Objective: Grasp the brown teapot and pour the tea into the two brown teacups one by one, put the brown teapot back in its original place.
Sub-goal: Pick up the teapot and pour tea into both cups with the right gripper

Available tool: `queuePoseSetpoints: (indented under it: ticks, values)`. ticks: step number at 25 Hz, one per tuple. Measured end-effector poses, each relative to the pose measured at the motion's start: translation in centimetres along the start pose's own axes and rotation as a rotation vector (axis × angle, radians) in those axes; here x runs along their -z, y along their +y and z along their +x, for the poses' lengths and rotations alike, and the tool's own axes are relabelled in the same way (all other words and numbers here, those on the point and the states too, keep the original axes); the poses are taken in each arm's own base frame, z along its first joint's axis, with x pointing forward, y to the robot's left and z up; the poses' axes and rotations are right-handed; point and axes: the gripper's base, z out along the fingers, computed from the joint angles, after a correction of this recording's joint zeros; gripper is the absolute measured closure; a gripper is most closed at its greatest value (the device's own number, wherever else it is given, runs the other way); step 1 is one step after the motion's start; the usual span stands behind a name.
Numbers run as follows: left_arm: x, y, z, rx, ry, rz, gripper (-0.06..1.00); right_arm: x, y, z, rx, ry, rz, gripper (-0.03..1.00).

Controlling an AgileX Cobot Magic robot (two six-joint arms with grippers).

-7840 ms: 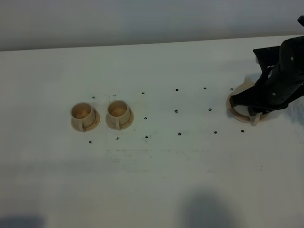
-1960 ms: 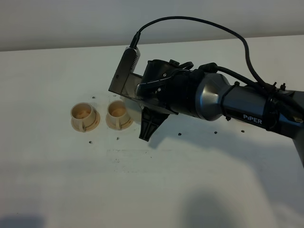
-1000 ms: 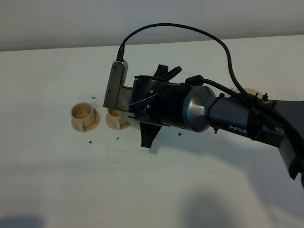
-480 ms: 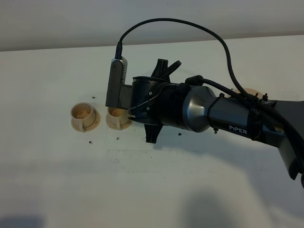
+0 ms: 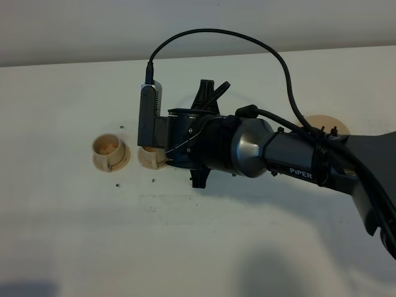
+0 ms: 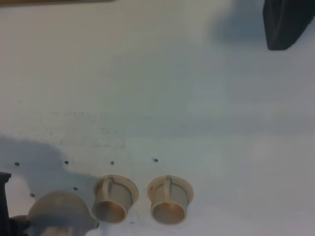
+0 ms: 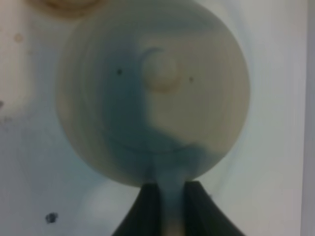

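Teacups, two small tan ones (image 5: 110,151), stand together on the white table (image 5: 74,235), with the dark right arm (image 5: 247,148) over one. Left wrist: the round tan teapot (image 6: 61,216) hangs just beside them. Right wrist: the black right gripper (image 7: 171,189) squeezes the teapot's thin handle (image 7: 170,216) between its fingers.

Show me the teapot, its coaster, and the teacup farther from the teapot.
teapot (image 7: 152,93), right wrist view, middle of its domed top.
coaster (image 5: 331,122), exterior high view, bare top surface.
farther teacup (image 5: 109,148), exterior high view, its open mouth.
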Motion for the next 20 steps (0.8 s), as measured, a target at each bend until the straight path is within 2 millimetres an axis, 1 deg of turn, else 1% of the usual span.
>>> queuePoseSetpoints:
  ticks: [20]
  values:
    - [0.0,0.0,0.0,0.0,0.0,0.0,0.61,0.73,0.21,-0.68,0.094,0.0,0.077,0.87]
